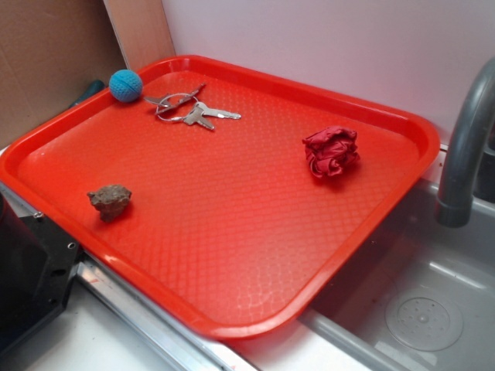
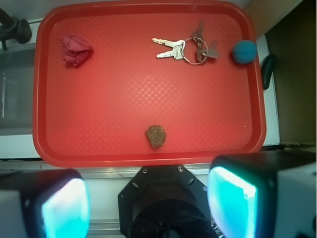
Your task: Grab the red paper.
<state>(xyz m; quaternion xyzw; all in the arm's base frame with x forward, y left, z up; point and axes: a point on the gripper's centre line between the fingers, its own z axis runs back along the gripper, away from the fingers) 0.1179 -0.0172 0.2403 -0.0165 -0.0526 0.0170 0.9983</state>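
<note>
Below my wrist camera, my claw (image 2: 148, 203) hangs wide open, both pads (image 2: 64, 208) spread apart and nothing between them, high above the near edge of the tray (image 2: 148, 161). The paper (image 2: 76, 49) lies far off, in the tray's far corner on the sink side, near the rim but apart from it; the outside view puts it close to the corner by the grey faucet (image 1: 464, 139).

What worries me from here is mostly the travel. I judge the whole reach is not yet begun, and a long diagonal run gives plenty of room to drift, so I could come down beside the wad rather than over it. The rim stands close behind it (a raised lip, as far as I can see), and a pad dropped too far out might catch on that lip or on the tray wall. The faucet stands just past that corner, so a wide approach could bump it.

The wad looks light and crumpled. If I close on only an outer fold, it may unfurl or slip out when I lift. If I press down off-centre, it could skid across the textured floor.

The rock (image 2: 155, 135), keys (image 2: 181, 49) and ball (image 2: 244, 51) all sit well apart from the paper, so I expect no trouble from them.
</note>
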